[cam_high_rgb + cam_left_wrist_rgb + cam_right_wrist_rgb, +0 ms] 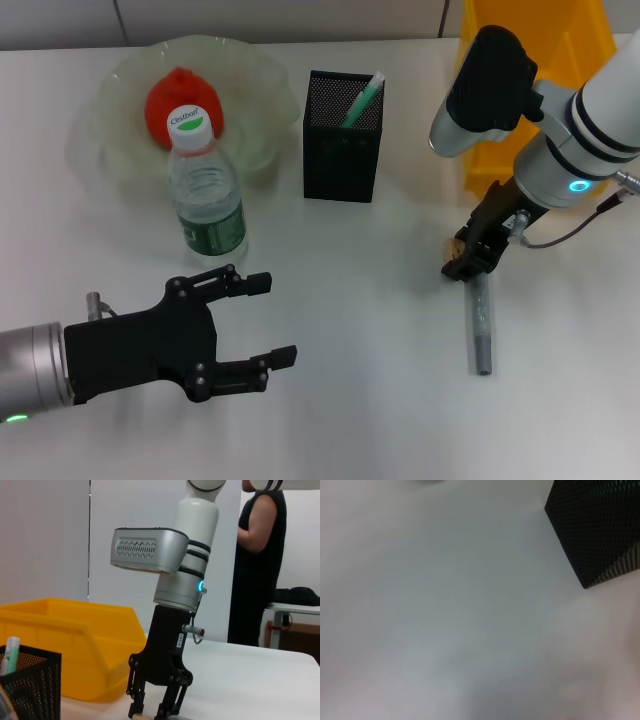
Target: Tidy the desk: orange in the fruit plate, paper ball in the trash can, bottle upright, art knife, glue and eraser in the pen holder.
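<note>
The orange lies in the fruit plate at the far left. The bottle stands upright in front of the plate. The art knife stands in the pen holder; the holder also shows in the left wrist view and the right wrist view. The grey glue lies flat on the table at the right. My right gripper is down at the glue's far end, also in the left wrist view. A small tan piece is held in its fingers. My left gripper is open and empty at the near left.
The yellow trash can stands at the far right behind my right arm; it also shows in the left wrist view. A person in black stands beyond the table. No paper ball is in view.
</note>
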`<control>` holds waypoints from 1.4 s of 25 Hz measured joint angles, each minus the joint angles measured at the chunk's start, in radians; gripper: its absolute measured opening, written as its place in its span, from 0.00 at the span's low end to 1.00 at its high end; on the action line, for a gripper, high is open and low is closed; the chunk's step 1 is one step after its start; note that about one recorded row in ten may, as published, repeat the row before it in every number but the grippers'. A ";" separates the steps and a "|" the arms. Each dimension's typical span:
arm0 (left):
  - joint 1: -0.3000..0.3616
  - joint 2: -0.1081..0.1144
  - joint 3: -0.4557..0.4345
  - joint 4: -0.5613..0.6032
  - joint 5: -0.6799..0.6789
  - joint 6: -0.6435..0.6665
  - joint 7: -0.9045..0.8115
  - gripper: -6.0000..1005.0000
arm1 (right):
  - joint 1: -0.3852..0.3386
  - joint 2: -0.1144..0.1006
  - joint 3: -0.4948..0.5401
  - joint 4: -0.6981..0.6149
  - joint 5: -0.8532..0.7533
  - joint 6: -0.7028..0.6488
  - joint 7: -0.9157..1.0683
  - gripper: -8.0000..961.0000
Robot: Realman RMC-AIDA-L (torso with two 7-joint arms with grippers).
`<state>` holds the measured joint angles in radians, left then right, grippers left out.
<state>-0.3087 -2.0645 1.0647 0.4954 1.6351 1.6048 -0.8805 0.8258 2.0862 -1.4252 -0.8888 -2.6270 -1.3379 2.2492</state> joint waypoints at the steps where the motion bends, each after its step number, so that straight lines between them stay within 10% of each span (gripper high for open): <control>1: 0.000 0.000 0.000 0.000 0.000 0.003 0.000 0.81 | -0.002 0.000 0.002 -0.003 0.000 -0.001 0.000 0.50; 8: 0.002 0.000 0.000 0.000 0.000 0.013 0.000 0.81 | -0.030 0.000 0.009 -0.070 0.017 -0.016 0.016 0.49; 20: 0.004 0.001 0.000 0.002 0.008 0.035 0.000 0.81 | -0.106 -0.003 0.076 -0.615 0.075 -0.166 0.202 0.48; 35: -0.007 -0.002 0.000 0.000 0.039 0.035 0.000 0.81 | 0.095 -0.006 0.118 -0.238 0.073 0.074 0.205 0.49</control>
<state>-0.3161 -2.0667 1.0646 0.4954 1.6739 1.6402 -0.8805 0.9203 2.0798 -1.3076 -1.1268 -2.5537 -1.2639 2.4538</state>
